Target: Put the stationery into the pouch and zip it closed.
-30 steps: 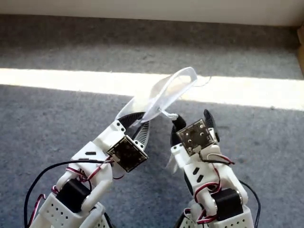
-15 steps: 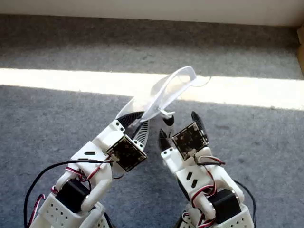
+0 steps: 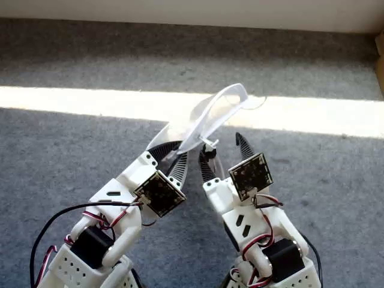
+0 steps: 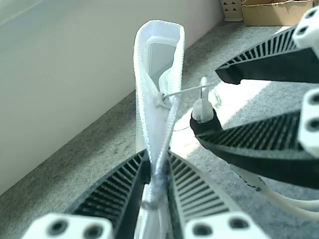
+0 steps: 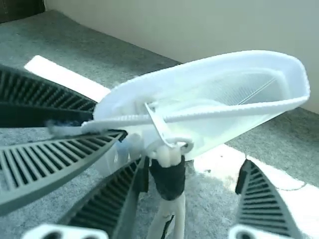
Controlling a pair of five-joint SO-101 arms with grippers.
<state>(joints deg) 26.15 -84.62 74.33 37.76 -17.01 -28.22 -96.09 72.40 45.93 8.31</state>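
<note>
One pouch (image 3: 213,114) is held up off the grey carpet (image 3: 72,156). The left gripper (image 3: 179,155) is clamped on the pouch's lower end. The right gripper (image 3: 223,146) stands with its jaws apart just beside the pouch. One of its fingers is close to the zip pull (image 4: 185,91), though whether they touch is unclear. The pouch mouth gapes at its far end. Behind the pouch a sunlit band (image 3: 312,117) crosses the carpet, and past it is a pale wall (image 3: 180,9). A cardboard box (image 4: 271,7) sits by the wall, beyond the pouch.
</note>
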